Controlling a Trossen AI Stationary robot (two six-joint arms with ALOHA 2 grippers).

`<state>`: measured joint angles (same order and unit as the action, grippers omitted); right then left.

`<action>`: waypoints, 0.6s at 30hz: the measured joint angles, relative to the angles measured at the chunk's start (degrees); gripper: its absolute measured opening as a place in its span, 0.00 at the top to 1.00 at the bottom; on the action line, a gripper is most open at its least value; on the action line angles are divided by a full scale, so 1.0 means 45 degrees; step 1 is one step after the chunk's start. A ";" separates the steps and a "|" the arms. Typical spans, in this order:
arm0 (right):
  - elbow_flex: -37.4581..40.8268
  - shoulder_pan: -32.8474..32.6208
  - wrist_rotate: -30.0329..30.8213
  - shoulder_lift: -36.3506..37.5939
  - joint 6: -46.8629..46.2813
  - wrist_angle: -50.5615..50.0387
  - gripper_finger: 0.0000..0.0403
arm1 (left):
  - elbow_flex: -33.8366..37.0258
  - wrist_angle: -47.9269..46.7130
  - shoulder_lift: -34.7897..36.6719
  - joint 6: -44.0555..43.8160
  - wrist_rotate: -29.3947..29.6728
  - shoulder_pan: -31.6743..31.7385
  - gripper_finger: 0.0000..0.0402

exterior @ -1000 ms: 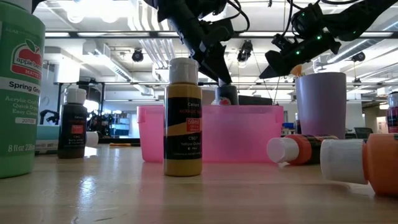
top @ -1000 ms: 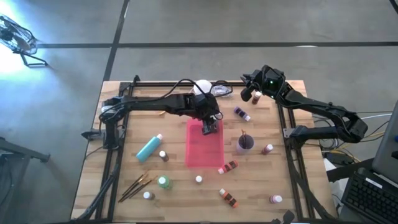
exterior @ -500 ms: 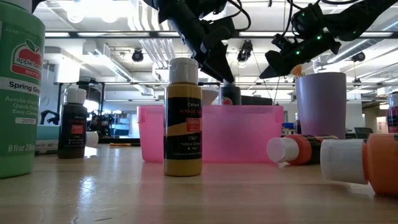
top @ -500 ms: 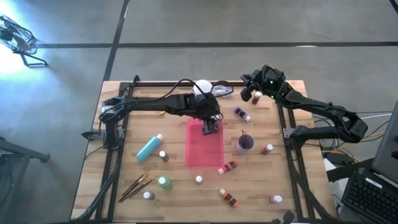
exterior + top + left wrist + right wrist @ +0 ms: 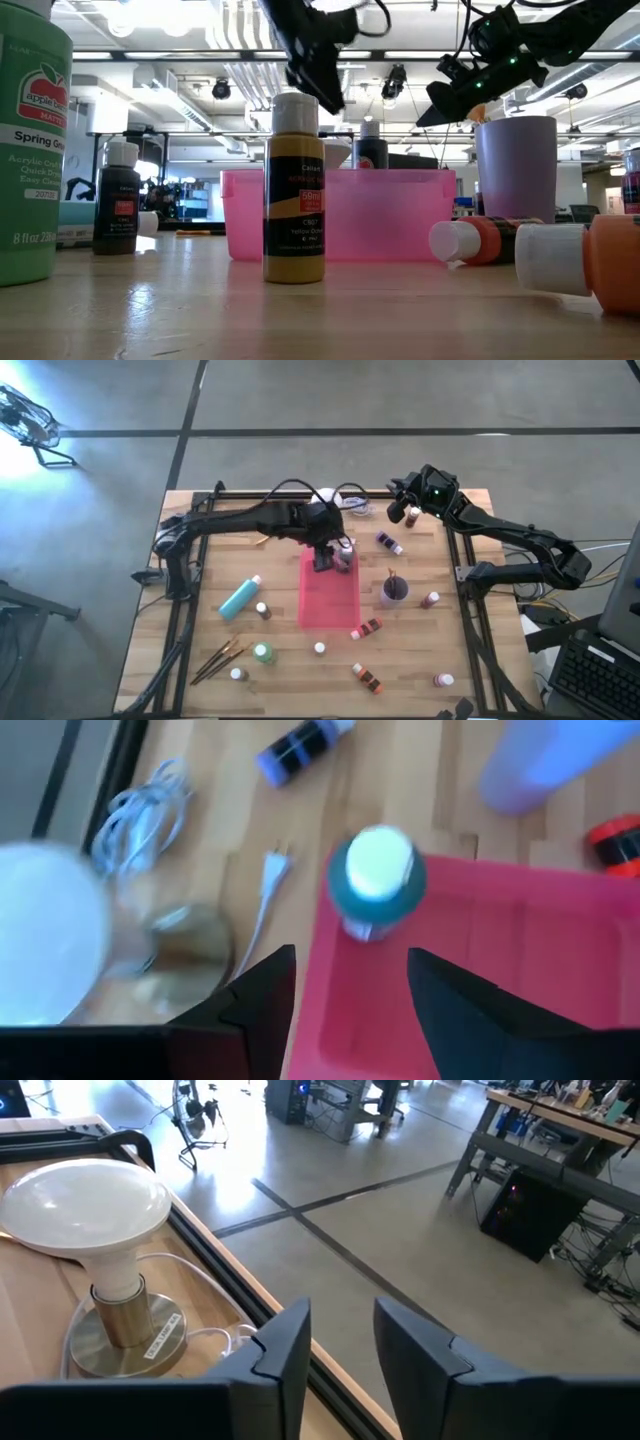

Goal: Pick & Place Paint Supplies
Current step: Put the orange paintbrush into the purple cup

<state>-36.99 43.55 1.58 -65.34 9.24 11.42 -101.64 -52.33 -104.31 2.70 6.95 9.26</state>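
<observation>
The left gripper [image 5: 345, 995] is hovering, fingers apart, over a white-capped bottle [image 5: 375, 880] standing in the pink tray [image 5: 520, 980]; the right gripper [image 5: 335, 1345], also apart, is hanging at upper right.

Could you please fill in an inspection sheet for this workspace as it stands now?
Surface: wooden table, black-framed.
Job's things: one dark white-capped bottle upright in the pink tray; teal bottle, brushes and other small bottles scattered on the wood.
Clutter: lavender cup; white dome lamp.
Grippers: left claw open above the tray's far end, holding nothing; right claw open, raised at the far right corner.
Cables: white cord beside the tray.
Surroundings: concrete floor; desks and equipment beyond.
</observation>
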 joint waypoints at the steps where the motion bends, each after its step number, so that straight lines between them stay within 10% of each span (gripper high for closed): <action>1: 0.0000 0.0001 0.0004 0.0000 -0.0001 0.0004 0.72 | -0.0261 -0.0523 0.0070 -0.0123 0.0188 0.0000 0.51; 18: 0.0029 -0.0001 -0.0005 0.0000 -0.0049 -0.0022 0.65 | 0.0851 -0.7625 0.0749 -0.3730 0.5437 0.0157 0.51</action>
<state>-36.86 43.55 1.56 -65.34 9.02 11.32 -97.81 -86.64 -100.94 -14.08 31.42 9.96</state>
